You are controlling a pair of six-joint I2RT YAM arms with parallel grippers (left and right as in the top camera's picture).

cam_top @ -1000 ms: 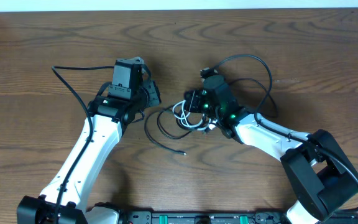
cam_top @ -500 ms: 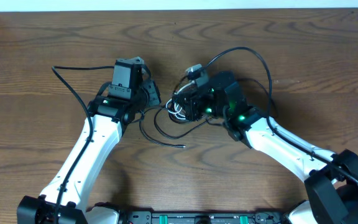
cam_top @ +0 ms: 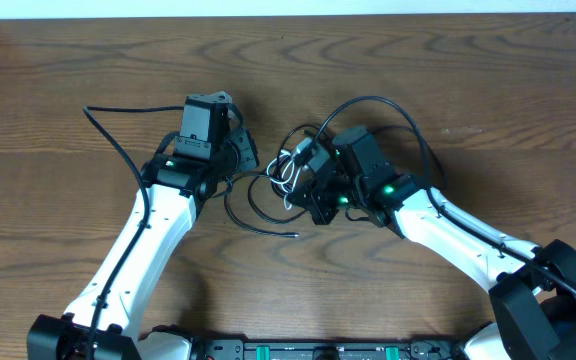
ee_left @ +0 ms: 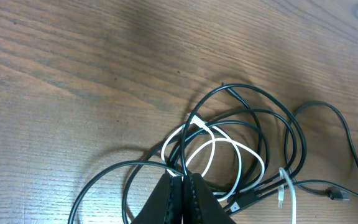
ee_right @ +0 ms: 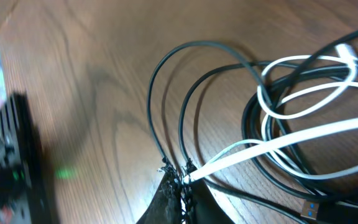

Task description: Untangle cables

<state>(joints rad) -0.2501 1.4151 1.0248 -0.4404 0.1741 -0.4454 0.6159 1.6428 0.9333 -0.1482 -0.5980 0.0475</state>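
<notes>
Right claw [ee_right: 180, 184] is clenched on the white cable [ee_right: 291, 142], and two black strands pass beneath the claw; from that pinch the white cable runs taut up to its own loops. Left claw [ee_left: 182, 183] is clenched too, its tips meeting right at the edge of the white cable's loop where a black strand crosses, though I cannot tell which of the two it has. All the cables [cam_top: 286, 178] lie in one loose knot on the wooden table [cam_top: 468, 80], the black cables [ee_right: 252, 130] wound through and around the white cable, with one black tail trailing off to a plug end [cam_top: 294, 237] that sits apart from the white cable on the side nearer the arms' bases. These cords look thin, light and limp. They should follow a pull without resistance but will not hold a shape or push back through a loop. Their smooth jackets would likely slide through a loose pinch, so a firm grip is needed. A hard tug would probably just tighten the crossings around the white cable, and the small plugs look prone to snagging on a loop. My judgement is to hold a strand just beside a plug end and feed that end back through. The white cable is the shortest, so it seems the easiest to free first.
</notes>
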